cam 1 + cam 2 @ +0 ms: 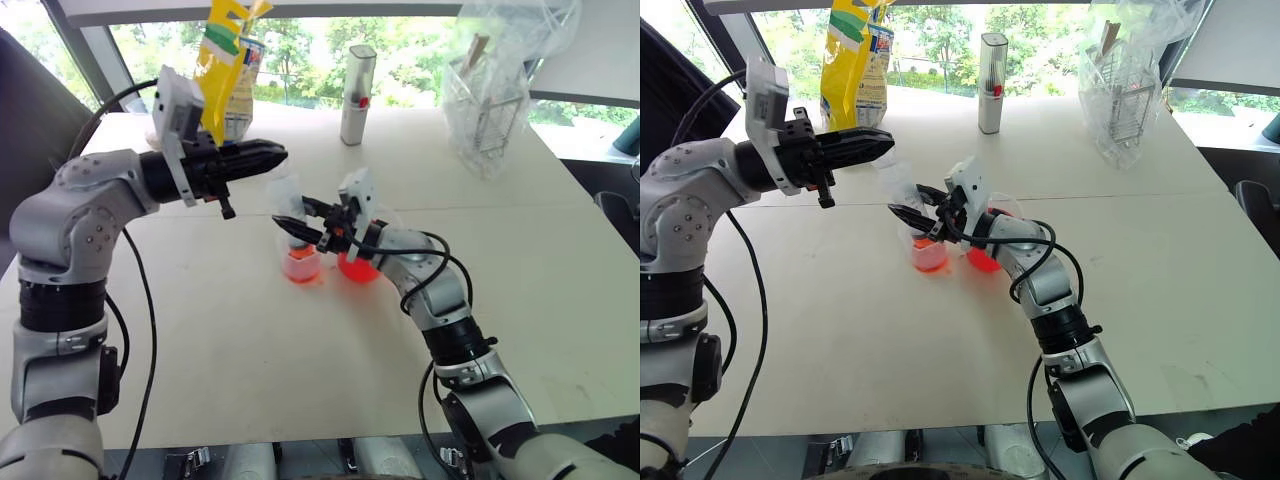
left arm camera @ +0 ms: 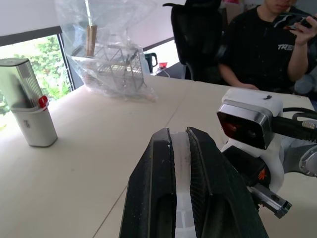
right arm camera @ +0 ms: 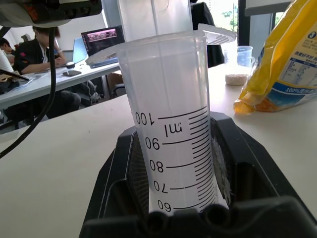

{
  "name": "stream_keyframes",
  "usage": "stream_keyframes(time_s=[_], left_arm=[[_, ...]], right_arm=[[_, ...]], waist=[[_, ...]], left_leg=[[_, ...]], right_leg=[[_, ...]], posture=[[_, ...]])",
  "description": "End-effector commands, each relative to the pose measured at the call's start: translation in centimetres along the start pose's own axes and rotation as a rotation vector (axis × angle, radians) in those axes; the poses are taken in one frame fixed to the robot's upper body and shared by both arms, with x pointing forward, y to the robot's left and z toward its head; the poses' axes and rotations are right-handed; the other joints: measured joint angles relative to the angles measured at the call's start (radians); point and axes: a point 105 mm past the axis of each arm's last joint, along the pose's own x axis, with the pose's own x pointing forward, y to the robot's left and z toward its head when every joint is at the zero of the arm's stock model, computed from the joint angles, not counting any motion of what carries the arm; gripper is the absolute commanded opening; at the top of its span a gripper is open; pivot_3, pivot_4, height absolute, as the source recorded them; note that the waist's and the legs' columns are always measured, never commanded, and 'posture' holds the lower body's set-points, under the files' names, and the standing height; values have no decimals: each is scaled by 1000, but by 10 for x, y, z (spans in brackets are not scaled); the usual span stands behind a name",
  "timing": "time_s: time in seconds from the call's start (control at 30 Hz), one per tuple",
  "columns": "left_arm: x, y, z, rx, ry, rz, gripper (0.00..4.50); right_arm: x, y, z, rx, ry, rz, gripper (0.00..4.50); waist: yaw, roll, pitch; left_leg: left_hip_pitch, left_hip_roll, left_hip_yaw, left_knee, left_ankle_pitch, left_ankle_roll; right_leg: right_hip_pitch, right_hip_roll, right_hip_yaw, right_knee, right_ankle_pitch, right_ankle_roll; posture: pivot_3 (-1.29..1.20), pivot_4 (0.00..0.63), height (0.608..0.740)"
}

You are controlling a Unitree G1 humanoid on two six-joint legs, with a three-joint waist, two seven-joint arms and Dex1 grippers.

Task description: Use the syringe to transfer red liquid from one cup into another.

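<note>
Right gripper (image 1: 290, 224) is clamped on the syringe (image 3: 171, 148) barrel, mid-table, tip down over the smaller cup (image 1: 300, 266), which has red liquid (image 1: 300, 270) in its bottom. Larger beaker (image 1: 358, 266) sits just right of it, touching or nearly so. Left gripper (image 1: 268, 153), above and left of both, is pinched on the syringe plunger (image 2: 181, 178). Far side: yellow bag (image 1: 228, 70), white canister (image 1: 357, 95), bagged wire rack (image 1: 490, 100).

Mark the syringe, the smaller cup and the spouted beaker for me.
syringe (image 3: 176, 129): right wrist view, on its graduated barrel between the right gripper's fingers.
smaller cup (image 1: 301, 266): left eye view, on its orange-red lower part.
spouted beaker (image 1: 358, 268): left eye view, on its red lower wall.
</note>
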Motion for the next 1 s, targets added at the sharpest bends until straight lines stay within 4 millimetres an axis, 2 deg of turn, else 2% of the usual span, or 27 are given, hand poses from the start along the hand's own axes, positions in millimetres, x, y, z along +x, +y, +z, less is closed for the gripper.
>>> stream_keyframes(time_s=[0.03, 0.5, 0.67, 0.77, 0.9, 1.0], left_arm=[[3, -2, -26, -45, 79, -14, 55], [8, -8, -43, -76, 92, -23, 55], [8, -8, -44, -67, 92, -19, 55], [8, -6, -38, -53, 76, -5, 55], [7, 0, -27, -56, 34, 22, 1587], [6, 4, -21, -81, 0, 42, 3177]], right_arm=[[-4, -9, 72, -118, -213, -29, 1360], [-7, -14, 93, -99, -254, -45, 1360], [-7, -14, 92, -93, -249, -44, 1360], [-5, -10, 87, -81, -235, -35, 1360], [-3, -7, 77, -66, -216, -28, 1360], [-1, -5, 67, -51, -196, -24, 1360]], waist=[[0, 0, 0], [0, 0, 0], [0, 0, 0], [0, 0, 0], [1, 0, 0], [1, 0, 0]], left_leg=[[0, 0, 0, 0, 0, 0], [0, 0, 0, 0, 0, 0], [0, 0, 0, 0, 0, 0], [0, 0, 0, 0, 0, 0], [0, 0, 0, -1, 0, 0], [0, 0, 0, -1, 0, 0]], right_leg=[[0, 0, 0, 0, 0, 0], [0, 0, 0, 0, 0, 0], [0, 0, 0, -1, 0, 0], [0, 0, 0, -1, 0, 0], [0, 0, 0, -1, 0, 0], [0, 0, 0, -1, 0, 0]], posture=[[0, 150, 740], [0, 150, 740], [0, 150, 740], [0, 150, 740], [0, 150, 740], [0, 150, 740]])
